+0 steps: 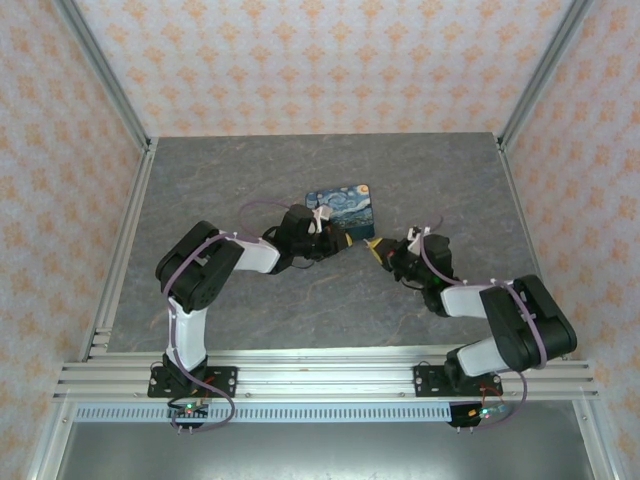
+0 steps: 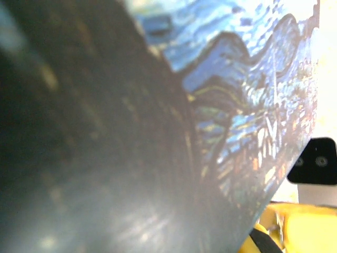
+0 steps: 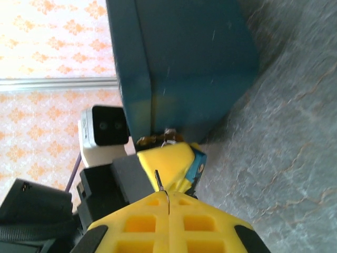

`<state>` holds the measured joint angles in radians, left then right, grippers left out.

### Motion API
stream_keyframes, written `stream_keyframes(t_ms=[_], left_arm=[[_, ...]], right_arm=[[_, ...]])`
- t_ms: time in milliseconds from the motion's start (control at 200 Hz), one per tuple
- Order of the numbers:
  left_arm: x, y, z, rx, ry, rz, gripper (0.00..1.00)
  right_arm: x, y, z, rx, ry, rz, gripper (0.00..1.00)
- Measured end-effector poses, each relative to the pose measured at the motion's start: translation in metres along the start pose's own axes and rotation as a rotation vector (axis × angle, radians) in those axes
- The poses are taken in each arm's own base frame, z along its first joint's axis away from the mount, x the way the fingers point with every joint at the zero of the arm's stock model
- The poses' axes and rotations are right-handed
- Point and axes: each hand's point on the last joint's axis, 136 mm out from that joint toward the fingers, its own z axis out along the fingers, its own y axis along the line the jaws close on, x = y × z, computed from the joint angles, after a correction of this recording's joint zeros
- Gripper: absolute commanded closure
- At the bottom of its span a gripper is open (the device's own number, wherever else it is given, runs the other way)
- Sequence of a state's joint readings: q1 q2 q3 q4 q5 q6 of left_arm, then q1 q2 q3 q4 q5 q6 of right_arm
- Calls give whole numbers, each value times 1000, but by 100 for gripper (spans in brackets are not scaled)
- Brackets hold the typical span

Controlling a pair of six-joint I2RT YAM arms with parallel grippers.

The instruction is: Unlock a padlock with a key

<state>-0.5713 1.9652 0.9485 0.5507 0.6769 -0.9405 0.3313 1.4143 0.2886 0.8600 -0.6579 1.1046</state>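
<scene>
My right claw [image 3: 168, 199] is pinched tight on the key [image 3: 157, 179], whose thin metal blade sticks out past the yellow tips. Just ahead is a yellow finger [image 3: 167, 159] of my left claw [image 1: 341, 240], with the small blue padlock [image 3: 198, 166] against its side. I cannot tell whether that claw is clamped or slack. Behind both, the painted box [image 1: 343, 206] sits on the grey table [image 1: 240, 180], the padlock by its near corner.

Box [image 1: 343, 208] mid table [image 1: 250, 180]; L jaws at its near edge; R jaws, w/ key [image 3: 158, 181], just right.
</scene>
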Motion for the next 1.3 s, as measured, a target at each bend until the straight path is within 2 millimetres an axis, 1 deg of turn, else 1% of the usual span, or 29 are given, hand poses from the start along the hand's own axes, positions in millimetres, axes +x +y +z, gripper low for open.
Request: stream_keyframes(t_ms=[90, 175, 355, 626, 916, 1071, 1301], left_arm=[[0, -1, -2, -3, 2, -17, 100], [0, -3, -3, 0, 0, -31, 100], [-3, -12, -8, 16, -10, -67, 100], [-6, -18, -9, 36, -19, -127, 100], [-11, -28, -10, 84, -40, -181, 100], [-12, -32, -12, 97, -45, -191, 100], [-17, -48, -20, 130, -60, -178, 100]], right_arm=[[9, 1, -2, -7, -1, -13, 100], [15, -3, -4, 1, -11, -12, 100], [22, -8, -6, 8, -27, -10, 100], [19, -15, -10, 14, -68, 26, 100], [15, -4, -9, -27, -88, 55, 100], [12, 1, -4, -44, -91, 73, 100], [10, 0, 3, -48, -89, 107, 100]])
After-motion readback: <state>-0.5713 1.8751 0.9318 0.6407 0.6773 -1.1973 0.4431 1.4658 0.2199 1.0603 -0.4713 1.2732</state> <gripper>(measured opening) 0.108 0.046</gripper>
